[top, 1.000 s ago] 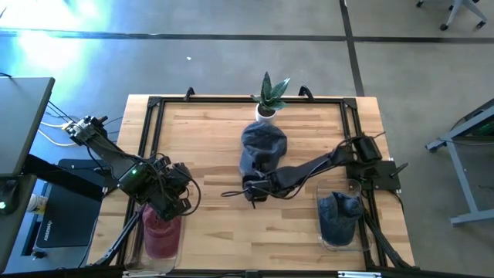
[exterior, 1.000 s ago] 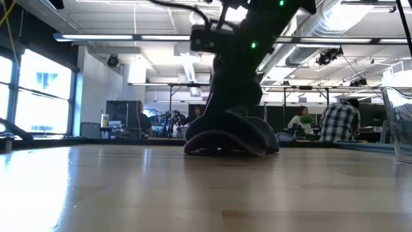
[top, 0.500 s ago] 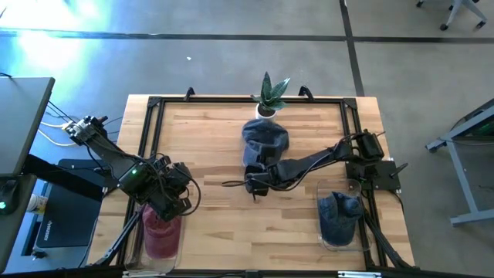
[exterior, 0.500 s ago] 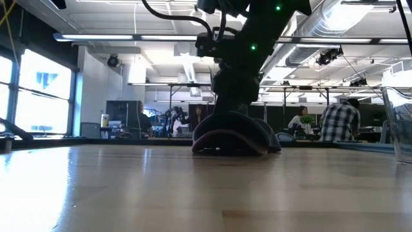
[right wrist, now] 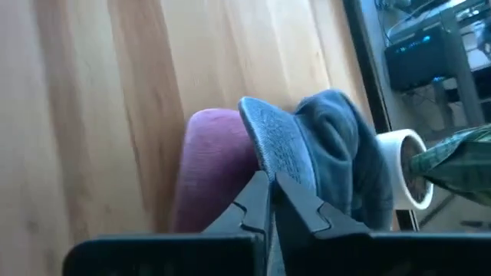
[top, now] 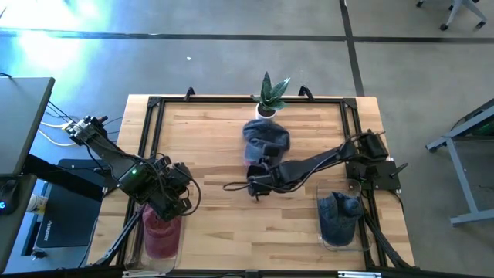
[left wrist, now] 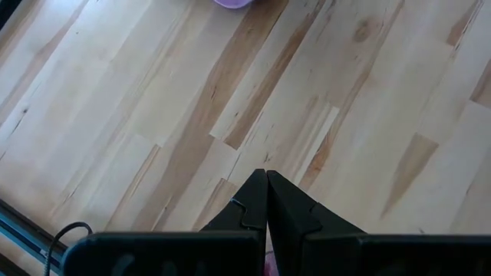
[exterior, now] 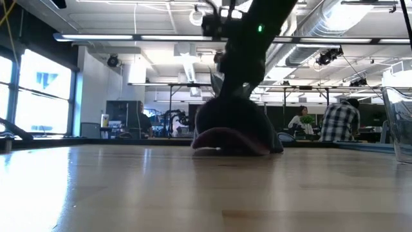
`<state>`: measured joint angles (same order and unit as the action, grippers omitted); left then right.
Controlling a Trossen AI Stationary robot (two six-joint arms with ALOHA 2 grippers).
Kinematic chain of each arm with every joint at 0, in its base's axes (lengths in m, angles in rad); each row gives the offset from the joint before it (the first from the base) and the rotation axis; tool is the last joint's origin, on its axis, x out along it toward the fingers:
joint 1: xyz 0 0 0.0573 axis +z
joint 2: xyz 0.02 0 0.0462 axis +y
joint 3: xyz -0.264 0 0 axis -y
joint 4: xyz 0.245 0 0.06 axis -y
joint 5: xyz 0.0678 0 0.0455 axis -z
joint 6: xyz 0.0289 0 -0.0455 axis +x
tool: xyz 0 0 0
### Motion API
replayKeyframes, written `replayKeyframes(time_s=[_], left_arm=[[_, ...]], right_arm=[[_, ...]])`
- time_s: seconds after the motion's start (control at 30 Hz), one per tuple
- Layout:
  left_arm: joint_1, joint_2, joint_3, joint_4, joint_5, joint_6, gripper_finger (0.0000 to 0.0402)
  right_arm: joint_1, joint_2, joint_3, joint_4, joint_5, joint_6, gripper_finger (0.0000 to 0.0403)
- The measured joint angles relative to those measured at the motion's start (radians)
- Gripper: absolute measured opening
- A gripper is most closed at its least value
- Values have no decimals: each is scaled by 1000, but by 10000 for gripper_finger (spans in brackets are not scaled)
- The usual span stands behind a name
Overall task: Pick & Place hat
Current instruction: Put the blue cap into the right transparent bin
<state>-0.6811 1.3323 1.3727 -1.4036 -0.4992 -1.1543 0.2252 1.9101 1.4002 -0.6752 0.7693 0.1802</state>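
On the left, the left claw (top: 179, 202) waits clenched and empty at the near-left part of the pale wooden plank surface (top: 208, 139), hanging just beside a clear plastic bin (top: 160, 235) that holds something dark red. It is well apart from the hats lying loose on the planks.

In the middle lies the task's thing: a soft blue-grey fabric cap (top: 266, 140), resting on the surface just in front of a small green potted plant in a white pot (top: 268, 99). The right wrist view shows a second cap, dusty pink (right wrist: 211, 176), lying under and against the blue-grey one, its brim turned toward the camera.

The right claw (top: 258, 179) reaches in from the right-hand side, and its fingers (right wrist: 270, 201) stand pinched together at the near edge of the blue-grey cap. The cap stretches from the claw's tips toward the plant, its long axis running roughly across the reach of the arm. Whether cloth is truly caught between the fingers I cannot tell; the brim sits right at their tips. The right arm is plainly the nearer one.

On the right, a second clear plastic bin (top: 340, 220) holds dark blue fabric, likely where the cap belongs.

Count: two loose caps, two bins, one plant, two claws.
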Motion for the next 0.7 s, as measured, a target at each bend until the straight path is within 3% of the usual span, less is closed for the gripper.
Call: replayKeyframes(time_s=[0.23,0.53,0.7], left_arm=[[0,0,0,4,2,-2,0],[0,0,0,4,2,-2,0],[0,0,0,4,-4,-4,0]], right_arm=[[21,-106,5,-32,12,-1,4],[15,-284,5,-51,181,-110,1],[-3,-388,5,-30,189,-163,1]])
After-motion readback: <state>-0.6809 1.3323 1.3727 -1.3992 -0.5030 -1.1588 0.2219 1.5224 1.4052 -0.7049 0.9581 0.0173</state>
